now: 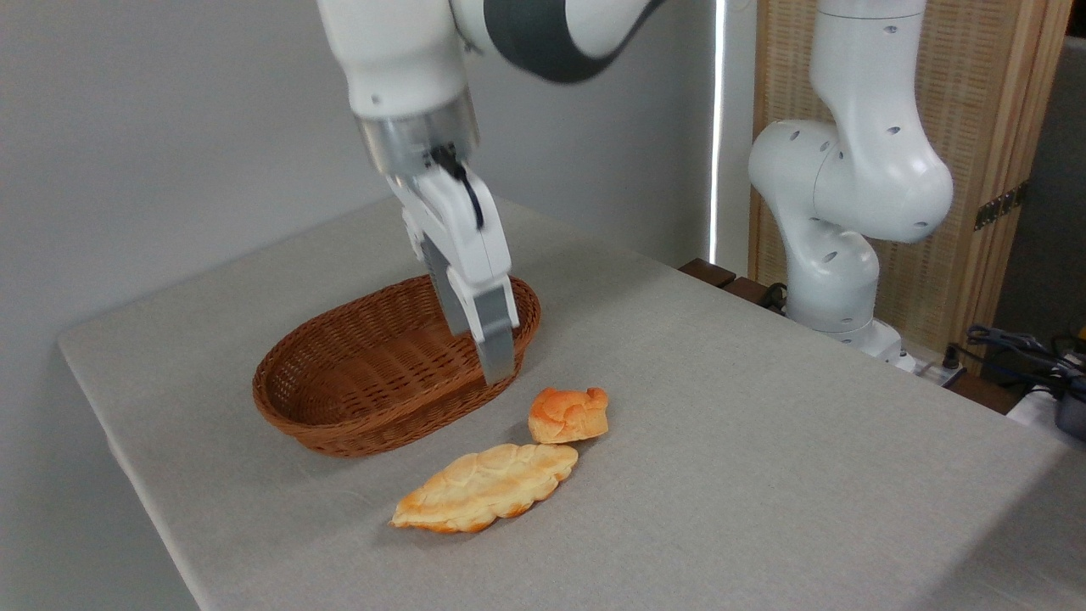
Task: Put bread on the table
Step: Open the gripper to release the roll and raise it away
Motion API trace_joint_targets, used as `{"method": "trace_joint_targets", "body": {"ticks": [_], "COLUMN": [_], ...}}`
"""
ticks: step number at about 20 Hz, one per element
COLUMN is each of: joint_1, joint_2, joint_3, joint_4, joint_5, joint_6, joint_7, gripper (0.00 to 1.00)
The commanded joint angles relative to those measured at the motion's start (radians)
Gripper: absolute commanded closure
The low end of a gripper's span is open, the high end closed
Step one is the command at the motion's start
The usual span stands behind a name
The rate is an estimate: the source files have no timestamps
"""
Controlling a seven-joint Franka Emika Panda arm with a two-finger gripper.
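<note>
The bread point(568, 415) sits on the grey table point(764, 407), just to the right of the wicker basket point(373, 382) and clear of its rim. A flat leaf-shaped pastry point(485, 489) lies in front of the bun, touching it or nearly so. The gripper point(496, 356) hangs almost straight down over the basket's right end, holding nothing; from this side I cannot tell how far its fingers are spread.

Bright even indoor light, soft faint shadows, sharp pic, no glare
</note>
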Motion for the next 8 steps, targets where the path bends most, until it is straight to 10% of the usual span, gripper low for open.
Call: {"method": "trace_joint_targets", "body": {"ticks": [1,4,8], "joint_1": [-0.004,-0.006,-0.006], "joint_2": [0.009,0.023,0.026], "joint_3": [0.005,0.004,0.012], "joint_4": [0.039,0.044,0.046], "joint_5": [-0.010,-0.005,-0.016], "joint_6": [0.004,0.054,0.061], "joint_7": [-0.105,-0.314,-0.264], "gripper": [0.00,0.00,0.00]}}
